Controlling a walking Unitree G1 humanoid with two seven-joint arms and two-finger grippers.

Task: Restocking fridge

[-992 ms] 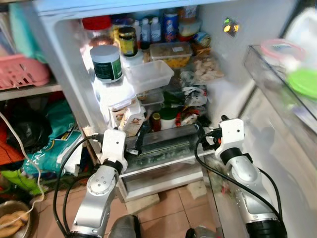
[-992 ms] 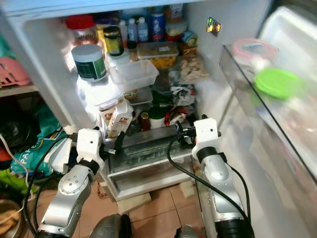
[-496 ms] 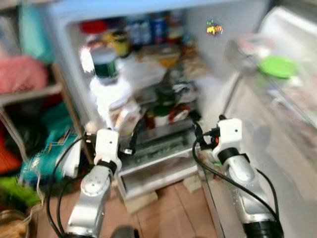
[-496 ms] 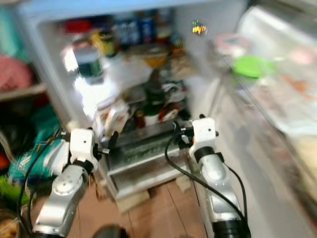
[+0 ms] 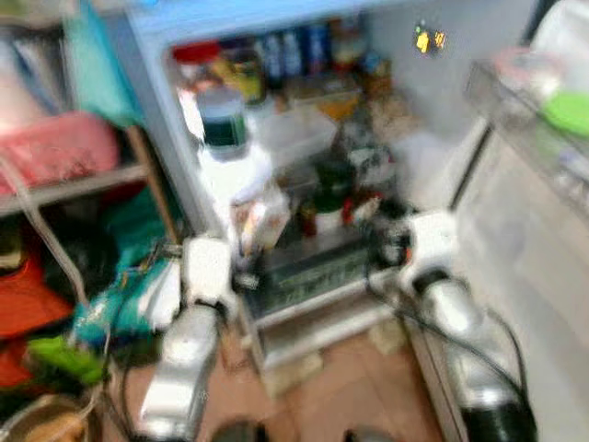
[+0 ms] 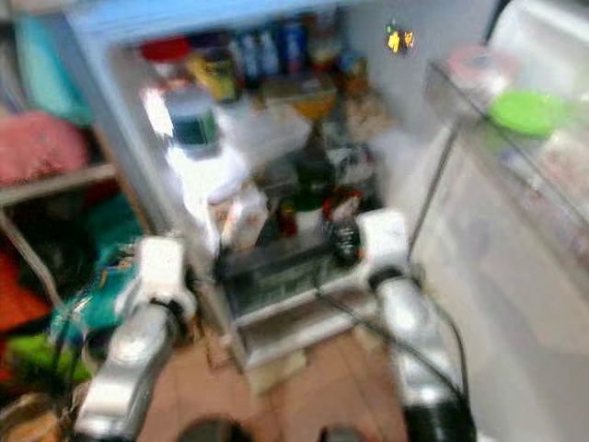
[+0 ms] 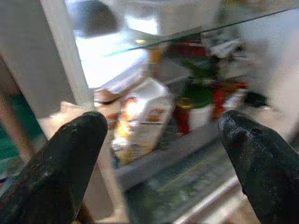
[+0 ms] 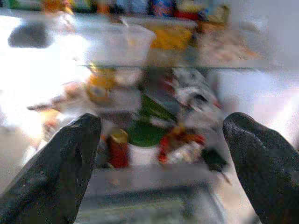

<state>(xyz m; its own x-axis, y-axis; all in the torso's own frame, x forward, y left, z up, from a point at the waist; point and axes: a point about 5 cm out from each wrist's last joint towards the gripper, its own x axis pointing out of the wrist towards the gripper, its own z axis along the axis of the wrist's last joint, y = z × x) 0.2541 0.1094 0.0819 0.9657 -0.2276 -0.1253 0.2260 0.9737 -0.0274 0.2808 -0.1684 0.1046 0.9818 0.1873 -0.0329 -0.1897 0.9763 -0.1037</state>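
Observation:
The fridge [image 5: 166, 138] stands open before me, its shelves crowded. A white tub with a dark green label [image 5: 224, 124] sits on the upper glass shelf beside a clear plastic box [image 5: 294, 133]. Below are a carton [image 7: 140, 116], a green-lidded jar [image 8: 145, 133] and small bottles. My left gripper [image 7: 161, 158] is open with nothing between its fingers, held in front of the lower shelf near the drawer [image 5: 308, 267]. My right gripper [image 8: 161, 158] is open too, facing the same shelf from the right side. The head views are blurred.
The fridge door [image 5: 534, 258] swings out on the right, with a green lid [image 5: 566, 110] on its shelf. A rack with a pink basket [image 5: 55, 152] stands on the left, bags under it. A bowl [image 5: 46, 428] lies on the tiled floor.
The whole picture has shifted and blurred, so the camera is moving. Both arms keep about the same pose in front of the lower drawer, and both grippers stay open.

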